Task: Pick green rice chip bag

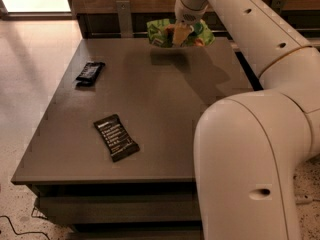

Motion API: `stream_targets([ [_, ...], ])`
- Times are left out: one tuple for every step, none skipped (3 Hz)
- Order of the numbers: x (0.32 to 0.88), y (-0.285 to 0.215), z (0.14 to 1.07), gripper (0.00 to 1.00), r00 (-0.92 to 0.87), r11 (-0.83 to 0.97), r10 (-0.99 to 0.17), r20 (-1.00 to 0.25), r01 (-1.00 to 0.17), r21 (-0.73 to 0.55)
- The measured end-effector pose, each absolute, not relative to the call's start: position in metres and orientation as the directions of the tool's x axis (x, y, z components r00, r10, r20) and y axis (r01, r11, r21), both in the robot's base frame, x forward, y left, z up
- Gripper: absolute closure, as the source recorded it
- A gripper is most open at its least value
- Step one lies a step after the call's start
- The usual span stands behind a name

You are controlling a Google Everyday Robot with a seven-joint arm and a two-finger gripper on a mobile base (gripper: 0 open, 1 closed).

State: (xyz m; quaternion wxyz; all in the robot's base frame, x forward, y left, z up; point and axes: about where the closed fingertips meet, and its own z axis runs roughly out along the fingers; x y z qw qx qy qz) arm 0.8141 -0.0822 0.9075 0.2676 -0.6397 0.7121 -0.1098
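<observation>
The white arm (pixel 250 154) rises from a bulky joint at lower right, bends near the right edge and reaches to the far side of the worktop (pixel 165 109). Its tool (pixel 180 34) points down, pinching the green rice chip bag (pixel 158 32) just above the surface.

My gripper (pixel 181 34), clamped above the table's (pixel 165 109) far edge, hides the green rice chip bag's (pixel 159 33) middle. Bag print unreadable. My arm (pixel 250 174) cut off right and bottom.
</observation>
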Motion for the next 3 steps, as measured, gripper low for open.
stream_targets([
  [0.781, -0.083, 0.962, 1.0, 0.001, 0.146, -0.971, -0.24, -0.793, -0.592],
  [0.747, -0.076, 0.988, 1.0, 0.084, 0.116, -0.96, -0.267, -0.75, -0.651],
  [0.725, -0.066, 1.004, 1.0, 0.226, 0.055, -0.925, -0.306, -0.717, -0.695],
])
